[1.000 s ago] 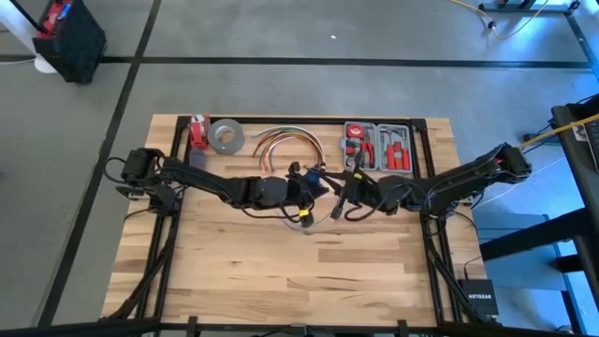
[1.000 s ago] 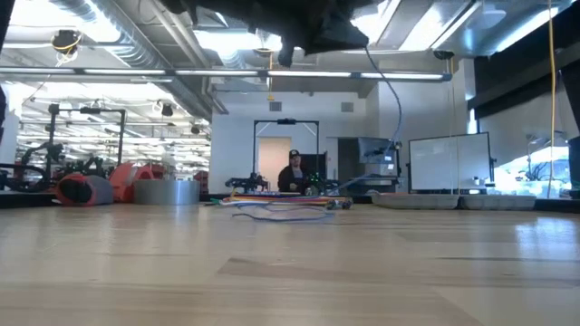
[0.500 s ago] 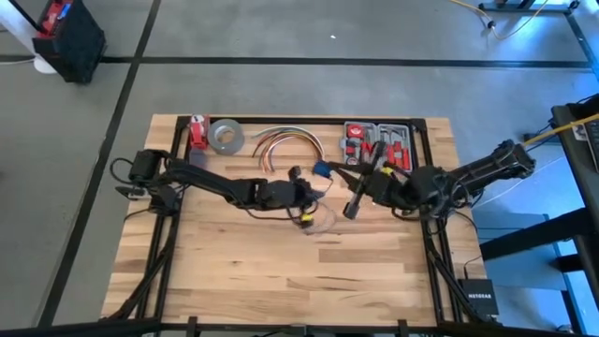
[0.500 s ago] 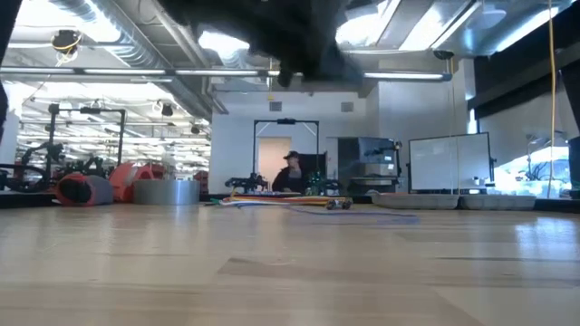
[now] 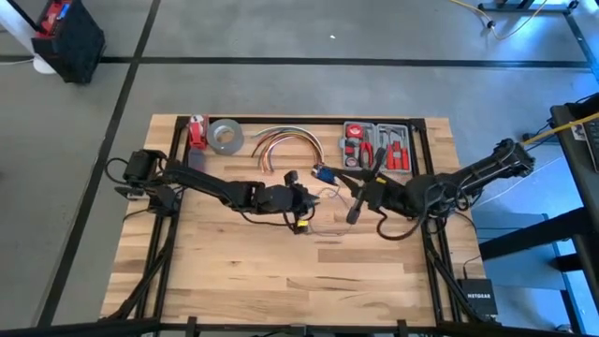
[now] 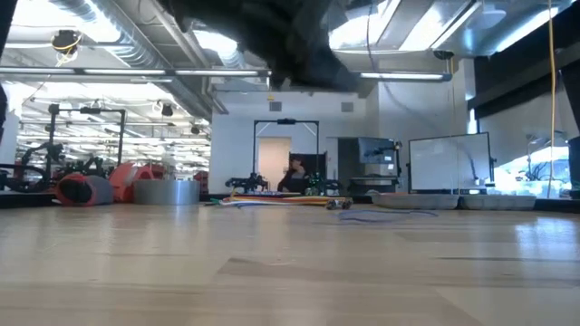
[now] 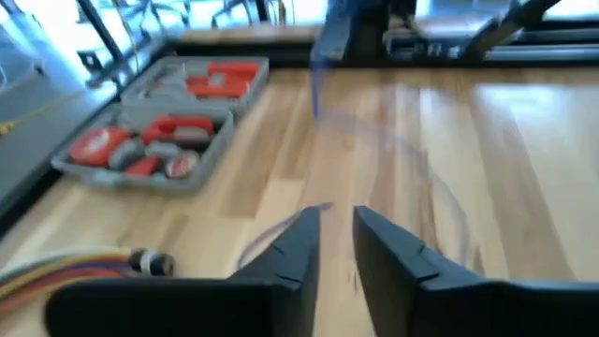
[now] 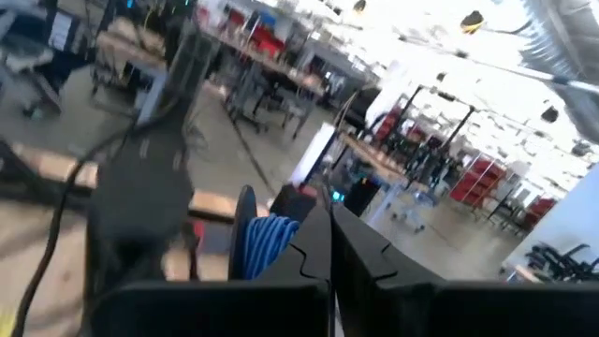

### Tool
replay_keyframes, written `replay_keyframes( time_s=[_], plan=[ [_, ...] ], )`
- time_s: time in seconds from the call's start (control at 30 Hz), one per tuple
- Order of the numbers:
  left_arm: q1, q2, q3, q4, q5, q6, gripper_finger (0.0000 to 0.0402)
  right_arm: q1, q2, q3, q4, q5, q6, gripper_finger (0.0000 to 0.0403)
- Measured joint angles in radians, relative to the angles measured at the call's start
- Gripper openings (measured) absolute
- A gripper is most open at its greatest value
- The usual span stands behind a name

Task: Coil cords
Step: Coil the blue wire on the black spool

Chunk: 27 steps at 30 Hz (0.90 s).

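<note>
The cord is a very thin bluish wire. Its slack loops (image 7: 440, 187) lie on the table's middle (image 5: 328, 198), and its blue end (image 5: 323, 174) is lifted. My right gripper (image 5: 339, 180) is shut beside that blue end (image 8: 264, 245), high above the table and pointing level toward the left arm. My left gripper (image 7: 332, 234) is open just left of it (image 5: 309, 199). It slants down over the loops with nothing plainly between its fingers. In the low view a thin strand (image 6: 367, 45) hangs from above. My right gripper pinches the cord between its two shut fingers (image 8: 314, 245), close to the bunched blue end (image 8: 264, 245), which sits right beside the fingertips. The fingers come level from the table's right side. The blue end is lifted clear, and the rest trails down slack onto the table.
A grey tool case (image 5: 377, 147) with red tools stands at the far right, close behind my right gripper. An arched bundle of orange, red and white cables (image 5: 285, 142), a tape roll (image 5: 226, 137) and a red item (image 5: 197, 131) line the far edge. The near half is bare wood.
My right gripper has risen and drawn back toward the table's right, away from my left gripper, taking the blue end with it. The slack cord on the table has been dragged toward the right. My left gripper has stayed near the table's middle.
</note>
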Motion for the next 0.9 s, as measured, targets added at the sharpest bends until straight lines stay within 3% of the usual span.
replay_keyframes(
  time_s=[0.23,0.6,0.73,0.9],
  plan=[
    [-0.011,-0.013,0.006,0.125,-0.001,0.083,0.0118,-0.023,0.009,-0.02,-0.096,-0.036,0.107,0.0001],
    [-0.003,0.074,0.006,0.283,-0.001,0.142,0.012,-0.063,0.01,-0.15,0.067,-0.088,0.115,0.0001],
    [-0.001,0.082,0.006,0.246,-0.001,0.162,0.0098,-0.061,0.01,-0.152,0.081,-0.093,0.104,0.0001],
    [-0.009,0.064,0.006,0.192,-0.002,0.209,0.0023,-0.06,0.007,-0.152,0.09,-0.092,0.086,0.0001]
  ],
)
